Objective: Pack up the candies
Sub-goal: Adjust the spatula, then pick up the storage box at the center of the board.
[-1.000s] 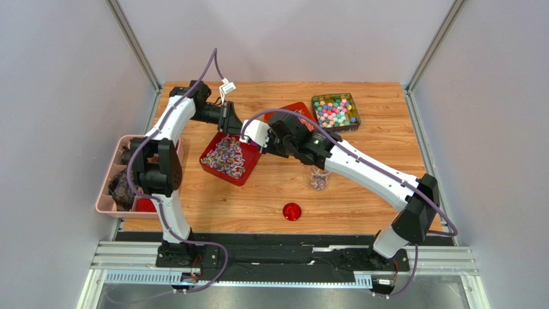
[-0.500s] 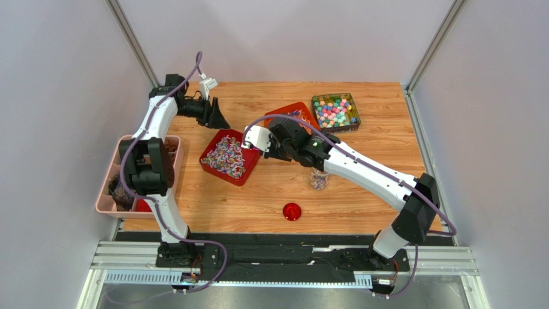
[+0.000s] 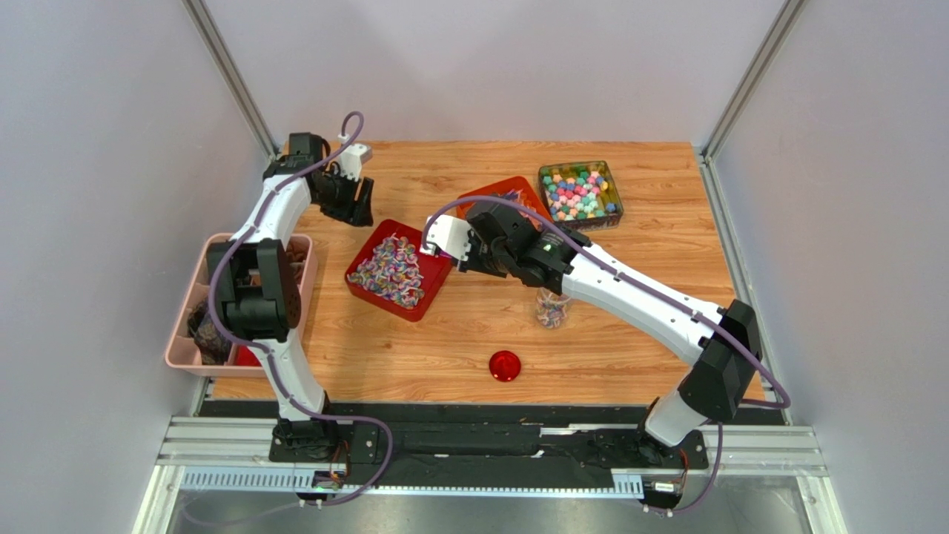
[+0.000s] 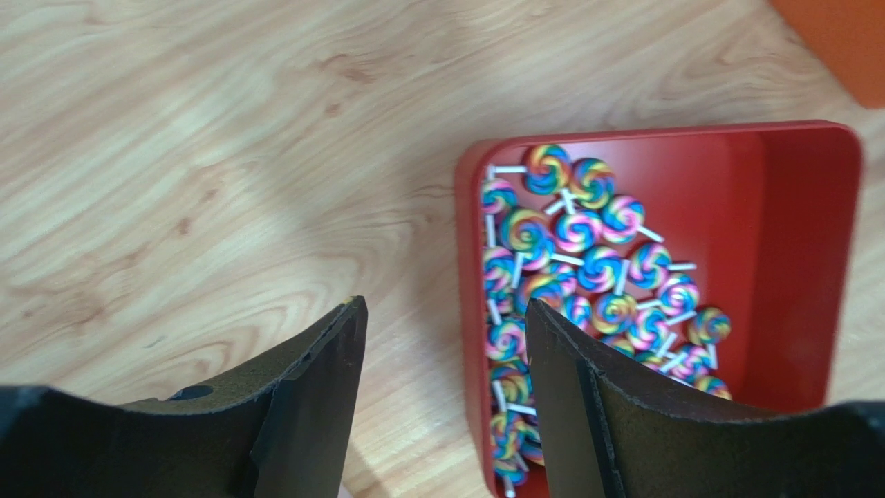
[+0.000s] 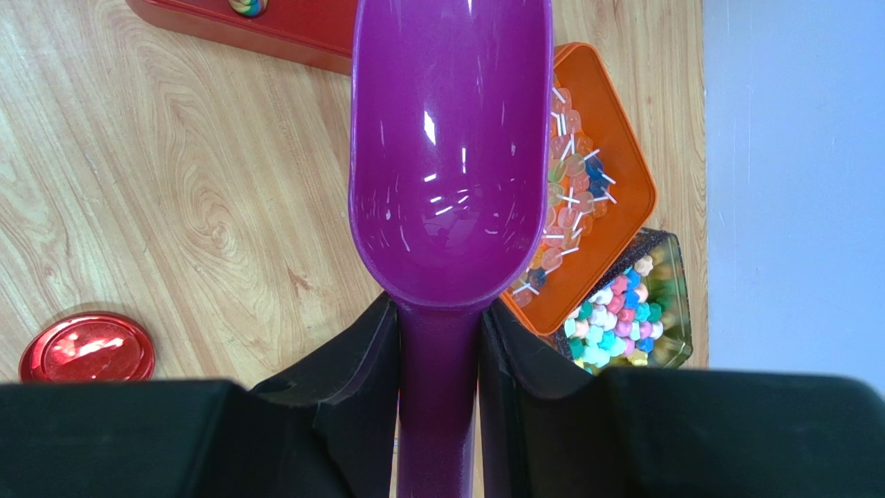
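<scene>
Candies fill a square red tray lying left of the worktop's centre. In the left wrist view they are small swirl lollipops in blue, pink, yellow and orange rings on short white sticks, heaped loosely against the tray's side. More sweets sit elsewhere. Orange and pink lollipops lie in an orange tray toward the far edge. Pastel pieces in pink, blue, green and white fill a dark-rimmed tin near the far right corner. A small clear jar near the middle, partly hidden under the right arm, holds a few mixed pieces.

The left gripper has its jaws spread apart with nothing between them. It is above bare wood just beside the red tray's edge, on the side facing the far left corner. The heap of lollipops lies beside it, not between the fingers.

The right gripper is clamped on the handle of a glossy purple scoop, whose bowl is empty. The scoop is over the right corner of the red tray, clear of the orange tray.

A round red lid lies near the middle of the near edge. A pink bin of dark items hangs at the left edge.
</scene>
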